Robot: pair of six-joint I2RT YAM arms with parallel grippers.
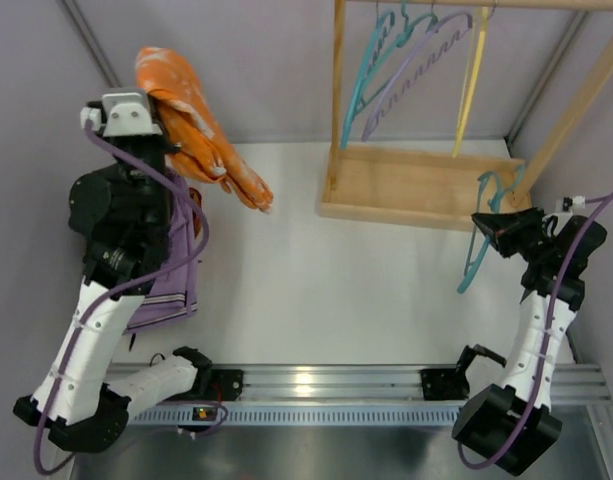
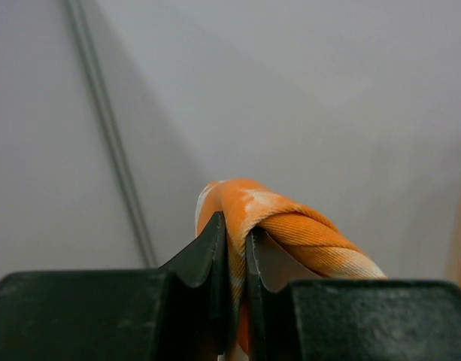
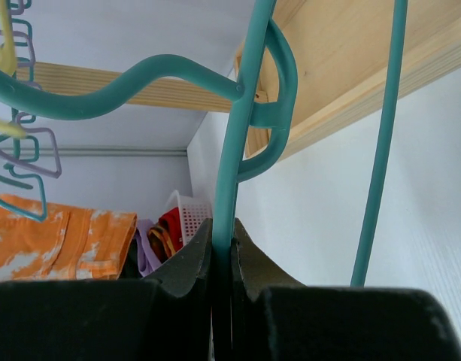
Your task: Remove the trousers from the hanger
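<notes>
Top external: white table point(image 1: 316, 290), grey walls point(image 1: 256, 70), wooden rack point(image 1: 416, 195); left fingers point(image 2: 207, 263) tight on trousers point(image 1: 191, 120), right fingers point(image 3: 189, 263) on hanger point(image 3: 223, 184).

The widest free room is the bare middle of the table point(image 1: 386, 300), between the two arms and in front of the rack point(image 1: 416, 190). The rack's wooden base and posts block the far right, and the spare hangers point(image 1: 416, 60) dangling from its rail fill the space above the base. Just in front of that base the teal hanger point(image 1: 478, 245), pinched in the right gripper point(image 1: 486, 222), narrows the gap beside the right post. At the far left the trousers point(image 1: 201, 130) slant down from the left gripper point(image 2: 238, 233), their tail reaching towards the middle. A purple cloth point(image 1: 171, 290) covers the table under the left arm, close to the left wall point(image 1: 36, 120)
</notes>
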